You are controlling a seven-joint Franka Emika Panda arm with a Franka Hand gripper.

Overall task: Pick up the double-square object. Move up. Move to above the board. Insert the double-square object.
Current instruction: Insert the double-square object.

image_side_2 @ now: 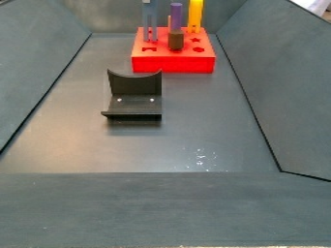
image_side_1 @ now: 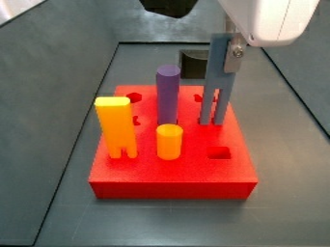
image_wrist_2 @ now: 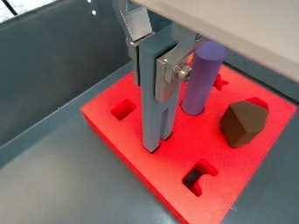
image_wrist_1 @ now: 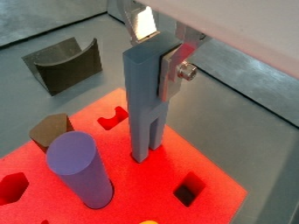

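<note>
Nearest in a side view, bare grey floor, then the fixture (image_side_2: 134, 97) standing well short of everything else. Farther back, the board (image_side_2: 195, 60), with posts rising from it.

Over the board (image_side_1: 180, 176), nearest the camera: a yellow-orange two-legged block (image_side_1: 115, 125) and a short yellow cylinder (image_side_1: 171, 141). Behind these, the purple cylinder (image_side_1: 168, 95). Beside it, the double-square object (image_side_1: 218, 82), upright, legs down at the board's top, apparently entering its hole; depth of seating not readable.

Claw (image_wrist_1: 158, 61) clenched on the double-square object (image_wrist_1: 143, 101) near its upper end, one silver finger (image_wrist_1: 181, 61) pressed flat against a side face. Same grip in a wrist view (image_wrist_2: 160, 63), with the post (image_wrist_2: 155, 105) just beside the purple cylinder (image_wrist_2: 201, 79) and a dark brown block (image_wrist_2: 242, 122) beyond.

Judged rigid and fairly light, probably plastic, smooth-sided and so prone to slip or swing if pinched loosely. Flat opposite faces suit parallel pads well. High hold leaves the legs free for the hole but gives a long lever below, so any tilt likely to jam the two legs.
</note>
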